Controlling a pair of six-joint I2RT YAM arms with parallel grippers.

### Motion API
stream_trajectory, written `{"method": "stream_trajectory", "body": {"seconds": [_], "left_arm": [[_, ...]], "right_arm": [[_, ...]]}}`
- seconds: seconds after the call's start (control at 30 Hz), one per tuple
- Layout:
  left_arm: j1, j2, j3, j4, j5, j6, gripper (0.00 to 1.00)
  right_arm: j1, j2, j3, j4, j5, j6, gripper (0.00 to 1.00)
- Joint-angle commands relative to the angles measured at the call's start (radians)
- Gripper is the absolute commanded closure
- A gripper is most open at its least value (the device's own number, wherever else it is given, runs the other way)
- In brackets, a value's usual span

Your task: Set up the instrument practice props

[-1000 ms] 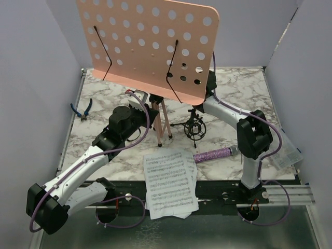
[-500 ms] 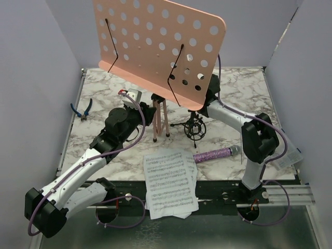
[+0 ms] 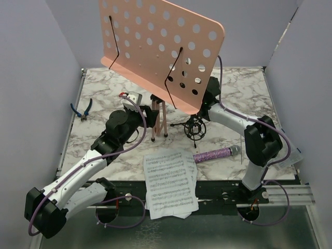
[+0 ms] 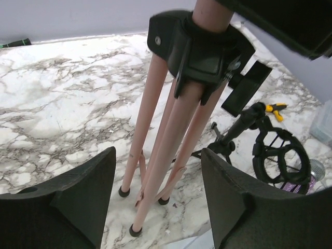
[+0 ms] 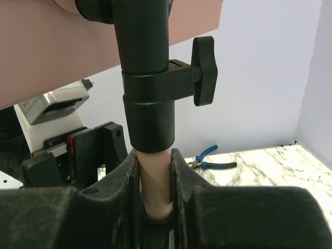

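The pink perforated music stand (image 3: 161, 46) stands upright on its tripod legs (image 3: 160, 120) in the middle of the marble table. My left gripper (image 3: 149, 115) is open just left of the legs; in the left wrist view the legs (image 4: 155, 155) rise between and beyond its spread fingers (image 4: 78, 197), touching neither. My right gripper (image 5: 155, 181) is shut on the stand's pink pole, right under the black collar and knob (image 5: 203, 70). The black shock-mount (image 3: 195, 128) sits right of the legs. The purple microphone (image 3: 213, 154) lies in front of it. White sheet-music pages (image 3: 170, 182) lie at the near edge.
Blue-handled pliers (image 3: 82, 109) lie at the far left of the table. A yellow-handled tool (image 4: 275, 108) shows beyond the shock-mount (image 4: 277, 155). A clear plastic box (image 3: 288, 153) rests at the right edge. Purple walls close in the table on three sides.
My left gripper has opened beside the tripod legs. The stand's desk has swung to the right and sits more upright, carried by the right gripper.
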Motion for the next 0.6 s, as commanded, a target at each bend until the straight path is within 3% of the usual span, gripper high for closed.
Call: {"method": "stream_trajectory", "body": {"seconds": [0.0, 0.23, 0.4, 0.57], "left_arm": [[0.002, -0.02, -0.059, 0.021, 0.003, 0.081, 0.33], [0.002, -0.038, -0.14, 0.059, -0.069, 0.078, 0.41], [0.002, -0.019, -0.176, 0.108, 0.009, 0.076, 0.49], [0.002, 0.018, -0.176, 0.141, 0.026, 0.077, 0.49]], "right_arm": [[0.025, -0.063, 0.005, -0.021, 0.042, -0.006, 0.99], [0.03, -0.081, -0.01, -0.037, 0.041, -0.024, 0.99], [0.032, -0.087, -0.011, -0.048, 0.04, -0.031, 0.99], [0.036, -0.091, -0.017, -0.055, 0.042, -0.038, 0.99]]}}
